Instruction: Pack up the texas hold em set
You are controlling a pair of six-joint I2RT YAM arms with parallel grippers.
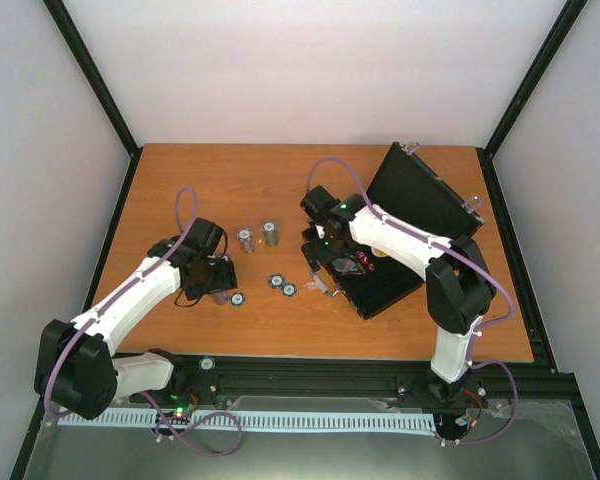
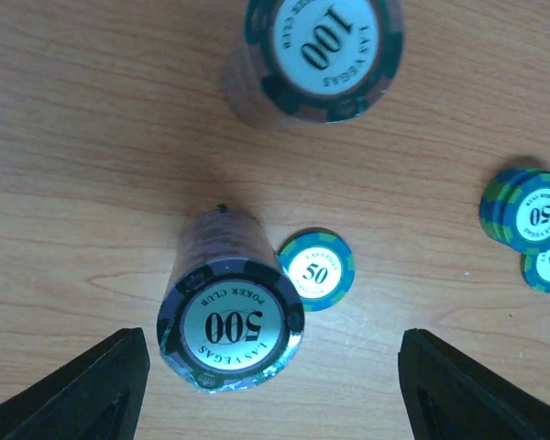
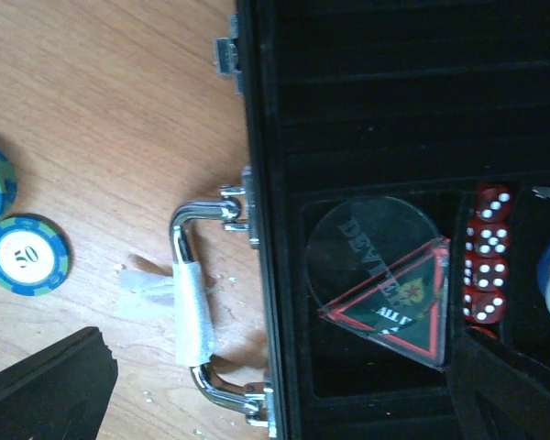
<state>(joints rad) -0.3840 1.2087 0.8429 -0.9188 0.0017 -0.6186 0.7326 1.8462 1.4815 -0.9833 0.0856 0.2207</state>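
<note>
Well left of the case [image 1: 380, 285], my left gripper [image 2: 273, 337] stands wide with nothing held. The 500 stack [image 2: 231, 321] is upright on the table [image 2: 92, 165] between its fingers, nearer the left one. That offset is my worry: if I close, one finger should reach it first. It could tip the stack or push it into the single 50 chip [image 2: 316, 269], which lies just beside its base on the side toward the case. Nearer the case stand the 100 stack [image 2: 321, 50] and a third stack [image 1: 271, 233]. Then come two more flat lots of 50 chips [image 2: 530, 213], near the case's front wall.

My right gripper [image 3: 275, 367] is wide too and empty, hanging over the case's handle [image 3: 194, 302] and front wall. A drop from here could catch that wall and shove the open case, or jog the raised lid [image 1: 420, 195].

Outside the case I count three upright stacks and three flat lots of 50 chips, plus a chip on the frame rail at the table's near edge. One lot is plainly an overlapping pile, and I cannot tell how many chips it holds. Inside the case there is one clear dealer disc [image 3: 367, 247] and one red-edged triangle [image 3: 399, 312] lying on it. Beside them is a column of red dice [image 3: 486, 252], at least four.
</note>
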